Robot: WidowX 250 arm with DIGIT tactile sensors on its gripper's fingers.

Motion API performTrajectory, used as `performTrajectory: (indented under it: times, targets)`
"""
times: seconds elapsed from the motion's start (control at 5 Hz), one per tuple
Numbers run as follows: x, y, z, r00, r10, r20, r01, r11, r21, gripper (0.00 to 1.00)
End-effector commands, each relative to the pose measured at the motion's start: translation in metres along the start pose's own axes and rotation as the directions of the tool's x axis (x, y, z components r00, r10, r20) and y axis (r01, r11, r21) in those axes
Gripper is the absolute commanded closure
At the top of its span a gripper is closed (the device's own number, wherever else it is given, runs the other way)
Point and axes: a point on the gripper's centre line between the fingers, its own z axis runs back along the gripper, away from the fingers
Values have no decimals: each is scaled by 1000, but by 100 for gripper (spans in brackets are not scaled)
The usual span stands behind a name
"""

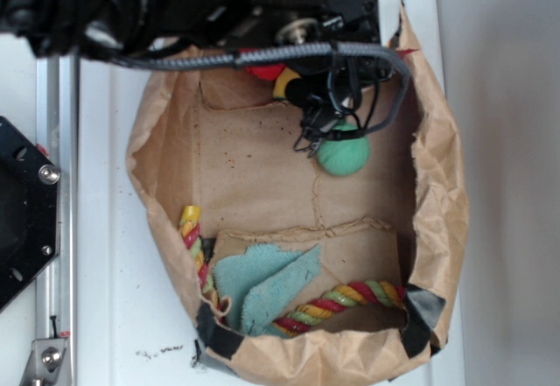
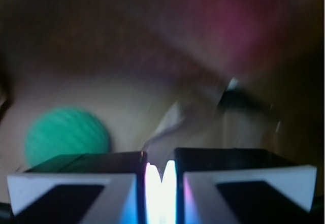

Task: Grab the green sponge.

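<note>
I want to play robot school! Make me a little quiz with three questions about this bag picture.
1. True or false: the robot's hand is already squeezing the green sponge.
2. Which of these lies in the paper bag? A) a spoon B) a striped rope C) a cup
3. Fill in the gap: the flat teal cloth lies next to the ____.

Key
1. False. In the wrist view the green sponge sits off to the left of the hand, not between its fingers, which are nearly together.
2. B
3. rope
</note>
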Motion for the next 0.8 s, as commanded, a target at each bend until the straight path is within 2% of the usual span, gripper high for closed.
performTrajectory:
  times: [0.0, 0.2, 0.6]
  targets:
    - [22, 31, 35, 983, 89, 157, -100, 993, 60, 0]
    - [18, 38, 25, 988, 83, 132, -96, 991, 90, 0]
    - [17, 38, 13, 990, 8, 138, -24, 993, 113, 0]
